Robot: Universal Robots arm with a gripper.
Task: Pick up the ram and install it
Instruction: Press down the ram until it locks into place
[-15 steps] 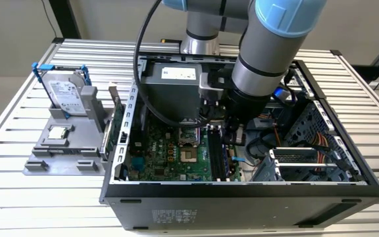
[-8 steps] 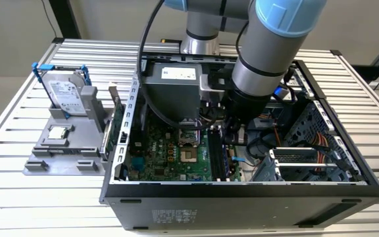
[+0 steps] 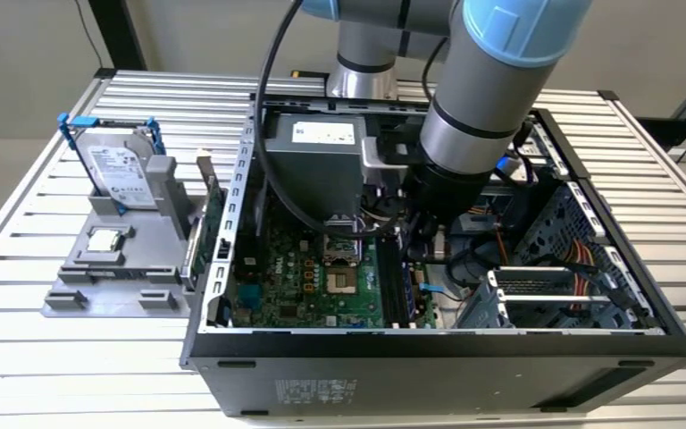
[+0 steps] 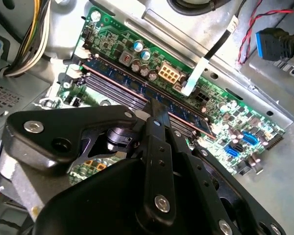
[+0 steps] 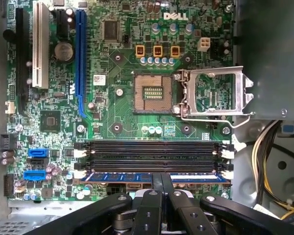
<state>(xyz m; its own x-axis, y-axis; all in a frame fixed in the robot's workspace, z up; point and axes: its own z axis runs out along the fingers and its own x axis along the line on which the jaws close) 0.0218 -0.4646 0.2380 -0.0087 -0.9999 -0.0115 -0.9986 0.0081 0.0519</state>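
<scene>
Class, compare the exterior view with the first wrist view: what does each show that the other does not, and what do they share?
Exterior view alone: the hard drive in its blue frame and the processor chip on the grey holder outside the computer case, plus the slatted table. First wrist view alone: the tool at the ram, which lies in a memory slot. Shared: the motherboard with its open processor socket.

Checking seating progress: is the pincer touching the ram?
Touching. In the first wrist view the pincer has its fingertips closed on the ram's top edge as it sits in the slot.
</scene>
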